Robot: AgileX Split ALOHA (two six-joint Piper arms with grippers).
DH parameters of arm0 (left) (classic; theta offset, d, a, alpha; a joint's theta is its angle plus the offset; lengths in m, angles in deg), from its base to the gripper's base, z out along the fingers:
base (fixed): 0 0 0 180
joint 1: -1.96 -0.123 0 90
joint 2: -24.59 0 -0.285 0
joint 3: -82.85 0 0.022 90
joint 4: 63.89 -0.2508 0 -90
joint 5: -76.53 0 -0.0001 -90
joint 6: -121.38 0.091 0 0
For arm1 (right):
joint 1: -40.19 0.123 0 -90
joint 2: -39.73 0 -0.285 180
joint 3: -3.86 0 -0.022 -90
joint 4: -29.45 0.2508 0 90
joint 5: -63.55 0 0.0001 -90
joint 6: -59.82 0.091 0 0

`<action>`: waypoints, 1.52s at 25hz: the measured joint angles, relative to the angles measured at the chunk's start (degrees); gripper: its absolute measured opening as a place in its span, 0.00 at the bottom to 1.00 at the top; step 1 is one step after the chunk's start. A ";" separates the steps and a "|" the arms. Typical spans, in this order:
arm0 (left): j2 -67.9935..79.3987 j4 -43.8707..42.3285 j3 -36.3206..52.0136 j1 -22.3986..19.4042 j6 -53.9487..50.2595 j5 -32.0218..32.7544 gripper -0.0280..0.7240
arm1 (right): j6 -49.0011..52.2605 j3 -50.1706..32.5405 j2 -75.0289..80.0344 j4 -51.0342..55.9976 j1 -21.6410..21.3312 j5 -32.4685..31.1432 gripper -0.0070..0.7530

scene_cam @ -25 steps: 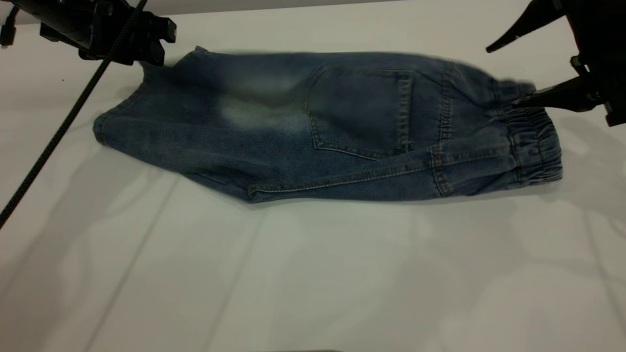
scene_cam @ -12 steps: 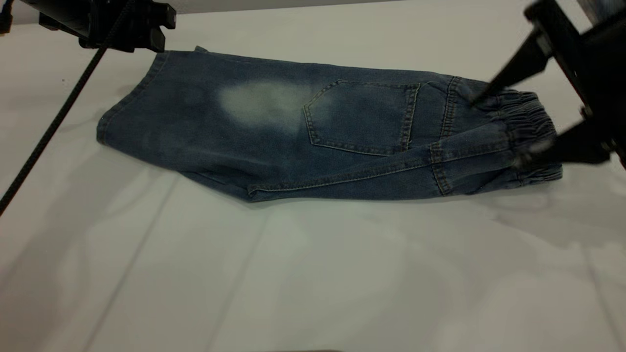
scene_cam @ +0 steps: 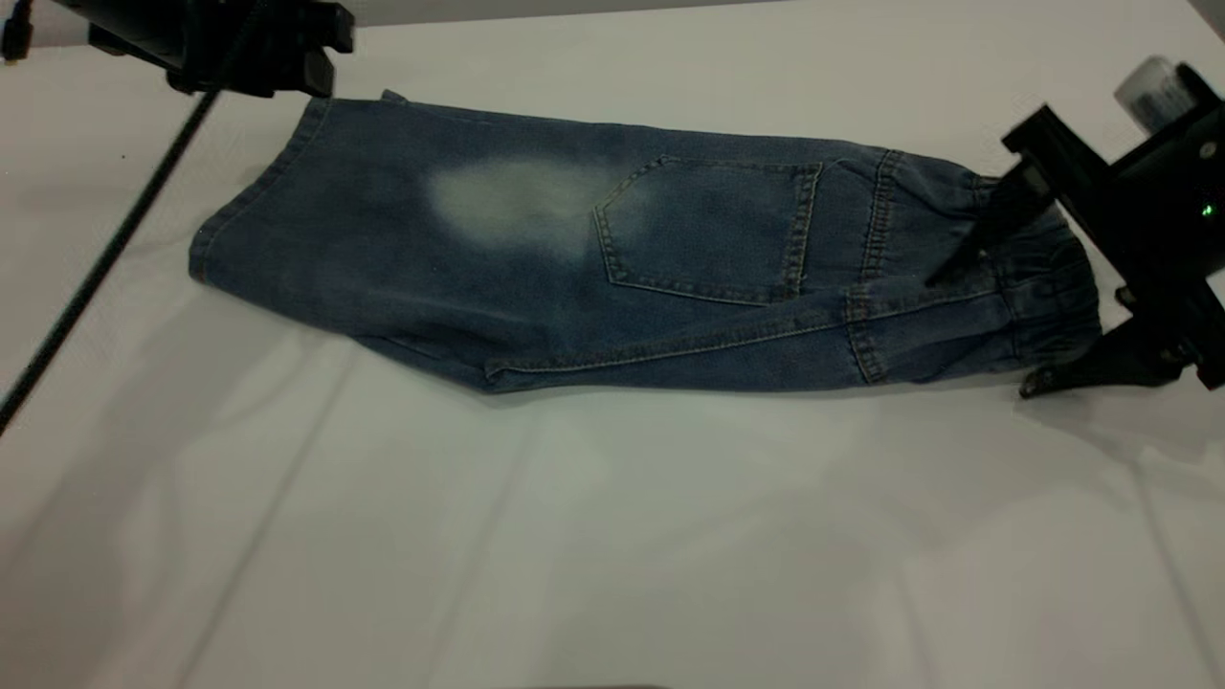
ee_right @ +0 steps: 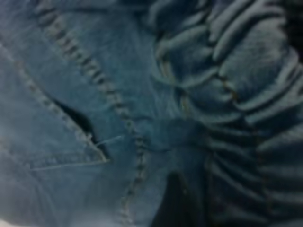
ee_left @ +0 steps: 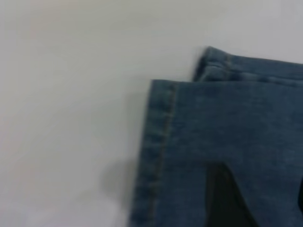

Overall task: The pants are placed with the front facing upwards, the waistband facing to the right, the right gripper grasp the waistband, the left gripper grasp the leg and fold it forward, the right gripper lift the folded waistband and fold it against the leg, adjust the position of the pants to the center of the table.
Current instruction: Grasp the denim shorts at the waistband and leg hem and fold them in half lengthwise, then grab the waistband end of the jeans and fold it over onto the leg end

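Observation:
The blue denim pants [scene_cam: 593, 258] lie folded lengthwise across the far half of the table [scene_cam: 612, 536], back pocket up, with a pale faded patch toward the leg. The puckered waistband [scene_cam: 1048, 287] is at the right end. My right gripper [scene_cam: 978, 335] is open and straddles the waistband, one finger on the denim just inside it, the other at its near edge by the tabletop. Its wrist view shows the waistband [ee_right: 236, 94] filling the right part of the frame beside one dark finger [ee_right: 173, 203]. My left gripper [scene_cam: 287, 67] hovers open over the leg hem [ee_left: 156, 151], fingers [ee_left: 227, 198] above the denim.
A black cable [scene_cam: 105, 258] runs from the left arm diagonally down over the table's left side. The whole near half of the white tabletop is bare. The pants sit toward the far edge, right of centre.
The pants have settled flat after moving one second ago. My right gripper has swung from the waistband's far corner down to straddle the waistband. The left gripper has barely moved.

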 joint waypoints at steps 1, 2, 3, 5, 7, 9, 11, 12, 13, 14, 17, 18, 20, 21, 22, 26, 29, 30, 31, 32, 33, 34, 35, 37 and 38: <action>0.00 -0.69 0.00 0.96 0.00 0.00 0.50 | -0.16 0.00 0.00 0.24 0.00 0.43 0.66; 0.00 -2.04 0.00 2.09 0.00 0.00 0.50 | -0.87 0.00 0.00 0.66 0.00 0.84 0.60; 0.07 -3.56 0.00 3.12 0.00 0.00 0.50 | -2.08 0.00 0.00 1.40 0.00 1.12 0.50; 0.35 -6.26 0.00 5.88 -0.05 0.00 0.50 | -5.25 0.00 -0.19 3.19 0.00 1.67 0.27; 1.29 -7.69 -0.11 8.54 -0.12 -0.06 0.50 | -9.39 0.00 -1.09 5.86 0.00 1.96 0.14; 3.02 -8.01 -0.29 11.55 -0.24 -0.14 0.50 | -14.93 0.00 -2.55 8.46 0.00 1.89 0.12; 4.77 -8.17 -0.29 14.45 -0.30 -0.42 0.50 | -20.16 0.00 -4.87 10.82 0.00 1.16 0.12; 5.70 -8.16 -0.35 16.08 -0.30 -0.53 0.50 | -22.88 0.00 -6.10 11.58 0.00 0.69 0.12; 6.60 -8.20 -0.42 17.43 -0.30 -0.64 0.50 | -25.36 0.00 -7.76 12.18 0.00 0.30 0.12; 7.34 -8.20 -0.49 19.02 -0.30 -0.76 0.50 | -27.23 0.00 -9.57 12.50 0.00 -0.13 0.12; 9.30 -8.20 -0.49 23.24 -0.30 -1.33 0.50 | -31.92 0.00 -14.75 12.65 0.00 -1.19 0.12; 9.73 -8.20 -0.49 24.60 -0.30 -1.71 0.50 | -32.83 0.00 -16.44 12.65 0.00 -1.87 0.12; 10.32 -8.20 -0.55 27.15 -0.44 -2.79 0.50 | -34.73 -0.06 -19.38 12.54 0.00 -3.25 0.12; 10.37 -8.20 -0.55 28.09 -0.84 -3.20 0.50 | -35.27 -0.06 -20.88 12.22 0.00 -3.74 0.12; 10.43 -8.20 -0.55 28.99 -1.25 -3.39 0.50 | -35.96 -0.10 -22.03 11.82 0.00 -3.98 0.12; 9.62 -8.44 -0.55 29.52 -2.00 -2.60 0.50 | -37.73 -0.10 -25.73 9.64 0.00 -4.41 0.12; 6.74 -8.62 -0.55 27.75 -1.86 2.45 0.50 | -38.44 -0.12 -26.68 8.22 0.00 -4.97 0.12; 5.42 -8.62 -0.55 26.76 -1.80 4.07 0.50 | -38.97 -0.17 -26.76 8.05 0.00 -5.32 0.12; 4.35 -8.87 -0.55 25.76 -1.65 5.87 0.50 | -39.61 -0.17 -26.80 7.99 0.00 -5.64 0.12; 3.23 -9.22 -0.55 24.43 -1.30 7.21 0.50 | -40.23 -0.17 -26.80 7.99 0.00 -6.09 0.12; 2.33 -9.40 -0.55 23.11 -0.91 8.43 0.50 | -41.05 -0.17 -26.80 7.99 0.00 -6.71 0.12; 1.70 -9.53 -0.55 21.72 -0.63 9.02 0.50 | -41.93 -0.17 -26.80 7.99 0.00 -7.47 0.12; 1.23 -9.53 -0.55 20.62 -0.50 9.67 0.50 | -42.82 -0.17 -26.80 8.33 0.00 -8.24 0.12; -0.02 -9.53 -0.55 18.36 -0.37 10.50 0.50 | -44.14 -0.17 -26.80 9.42 0.66 -9.24 0.12; -1.00 -9.53 -0.50 17.58 -0.31 10.52 0.50 | -44.87 -0.17 -26.80 10.14 1.45 -9.21 0.12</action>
